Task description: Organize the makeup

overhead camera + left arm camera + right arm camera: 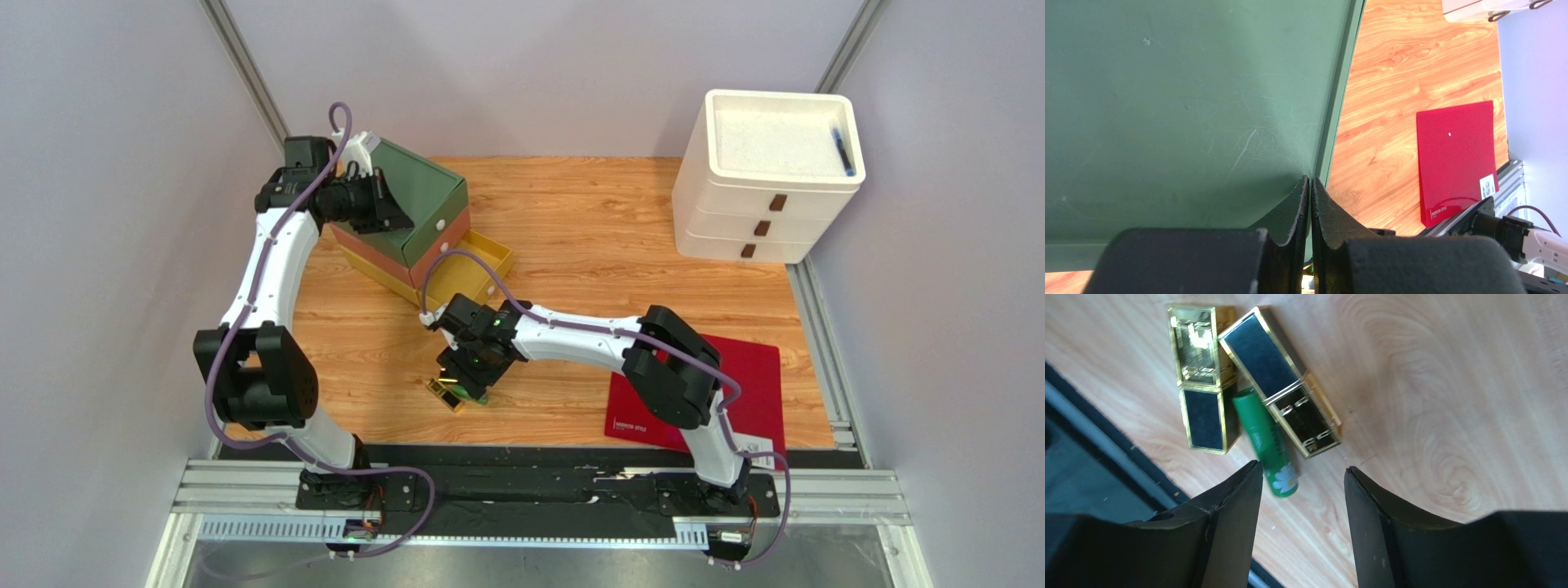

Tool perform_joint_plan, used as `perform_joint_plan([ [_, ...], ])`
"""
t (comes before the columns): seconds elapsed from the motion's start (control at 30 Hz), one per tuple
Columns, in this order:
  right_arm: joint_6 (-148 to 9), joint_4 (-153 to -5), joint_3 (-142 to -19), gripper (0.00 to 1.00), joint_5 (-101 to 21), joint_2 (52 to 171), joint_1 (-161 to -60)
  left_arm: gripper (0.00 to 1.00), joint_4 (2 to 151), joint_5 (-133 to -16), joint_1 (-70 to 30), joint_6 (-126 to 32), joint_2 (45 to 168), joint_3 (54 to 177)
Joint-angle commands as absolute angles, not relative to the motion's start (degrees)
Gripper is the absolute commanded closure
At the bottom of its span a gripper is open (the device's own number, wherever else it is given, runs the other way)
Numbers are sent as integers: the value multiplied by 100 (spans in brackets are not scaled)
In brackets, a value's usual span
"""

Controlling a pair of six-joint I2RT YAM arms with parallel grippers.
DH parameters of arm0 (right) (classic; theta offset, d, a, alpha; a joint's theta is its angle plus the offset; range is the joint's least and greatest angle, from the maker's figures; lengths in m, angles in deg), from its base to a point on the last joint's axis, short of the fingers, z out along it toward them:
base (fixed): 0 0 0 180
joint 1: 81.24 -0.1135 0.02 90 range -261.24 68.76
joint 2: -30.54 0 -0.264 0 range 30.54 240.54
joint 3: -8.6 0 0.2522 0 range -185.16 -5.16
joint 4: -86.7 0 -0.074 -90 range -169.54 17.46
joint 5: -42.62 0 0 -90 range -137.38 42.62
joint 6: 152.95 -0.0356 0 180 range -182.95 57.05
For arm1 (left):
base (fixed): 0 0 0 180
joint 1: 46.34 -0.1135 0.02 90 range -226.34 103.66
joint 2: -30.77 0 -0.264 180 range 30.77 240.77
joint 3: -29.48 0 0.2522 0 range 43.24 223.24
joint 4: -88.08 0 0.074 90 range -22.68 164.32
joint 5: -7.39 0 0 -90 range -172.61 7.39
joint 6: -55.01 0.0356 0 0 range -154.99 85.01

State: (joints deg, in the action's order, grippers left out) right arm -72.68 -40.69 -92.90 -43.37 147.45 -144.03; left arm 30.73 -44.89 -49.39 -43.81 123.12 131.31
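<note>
Two gold rectangular lipstick tubes point(1201, 380) point(1281, 383) and a green tube point(1269, 444) with a daisy print lie together on the wood near the table's front edge; they show under the right arm in the top view point(448, 395). My right gripper point(1303, 474) point(472, 374) is open and empty, just above and beside them, the green tube's end between its fingers. My left gripper point(1309, 179) point(380, 202) is shut and empty, pressed against the green top of the stacked drawer box point(417, 196). Compacts and lip-gloss tubes are out of view.
The stacked box has green, orange and yellow tiers; its yellow bottom drawer point(485, 260) is pulled open. A white three-drawer unit point(767, 178) stands at the back right. A flat red sheet point(748, 380) lies front right. The black rail runs along the near edge.
</note>
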Motion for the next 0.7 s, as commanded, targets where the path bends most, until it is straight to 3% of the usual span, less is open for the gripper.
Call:
perform_joint_plan([
  [0.0, -7095, -4245, -9673, 44, -4721, 14919, -14400, 90, 2616, -4684, -4960, -4307, 12375, 12902],
  [0.33, -7173, -4464, -9876, 46, -4668, 15315, -14382, 90, 2537, -4649, -4959, -4246, 12384, 12919],
  [0.47, -7261, -4526, -9859, 61, -4563, 15359, -14365, 90, 2537, -4640, -4959, -4237, 12367, 12867],
  [0.53, -7270, -4535, -9771, 79, -4554, 15298, -14356, 90, 2563, -4640, -4959, -4237, 12375, 12840],
  [0.67, -7253, -4552, -9560, 91, -4650, 15043, -14356, 90, 2625, -4596, -4960, -4255, 12375, 12779],
])
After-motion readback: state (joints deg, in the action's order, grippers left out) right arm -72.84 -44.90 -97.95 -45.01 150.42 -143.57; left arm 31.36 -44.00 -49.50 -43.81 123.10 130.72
